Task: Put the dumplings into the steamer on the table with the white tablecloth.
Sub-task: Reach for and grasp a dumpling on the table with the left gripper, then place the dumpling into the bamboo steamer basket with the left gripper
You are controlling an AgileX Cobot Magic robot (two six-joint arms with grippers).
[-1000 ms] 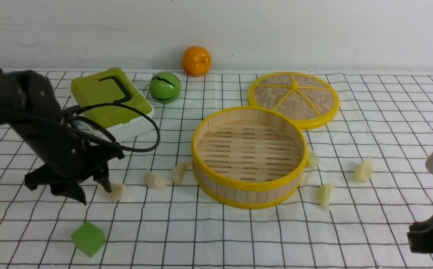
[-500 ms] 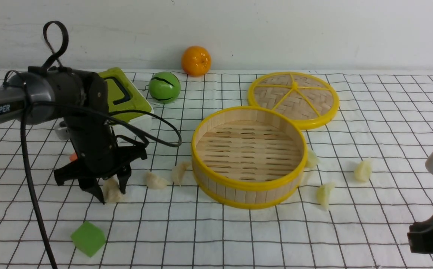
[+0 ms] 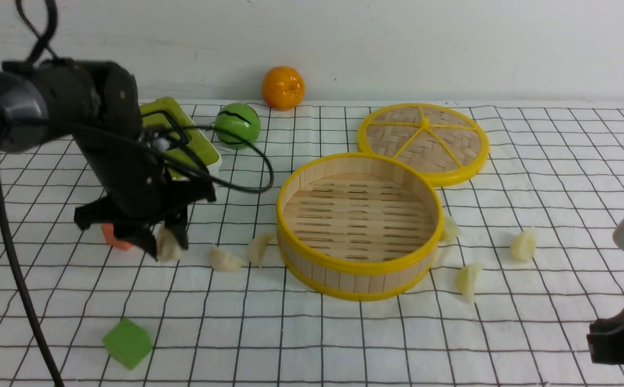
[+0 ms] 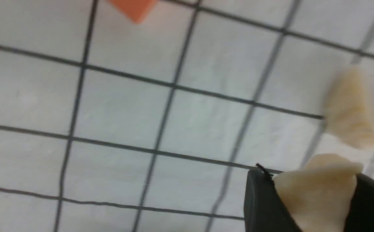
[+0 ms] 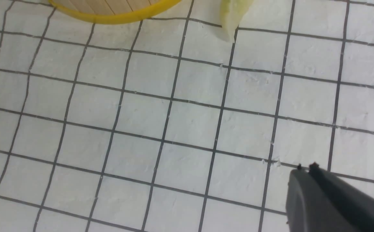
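My left gripper is shut on one pale dumpling, held a little above the white tablecloth to the left of the steamer. In the left wrist view that dumpling sits wedged between the two black fingers of the gripper. The round bamboo steamer is empty. Two dumplings lie between my left gripper and the steamer; three more lie to its right. My right gripper hangs low at the front right, jaws pressed together and empty.
The woven yellow lid lies flat behind the steamer. A green-and-white box, a green ball and an orange ball stand at the back left. An orange cube sits by my left gripper and a green cube near the front edge.
My left gripper came over the leftmost dumpling, closed on it and lifted it up and slightly right, uncovering the orange cube. The right arm has not moved.
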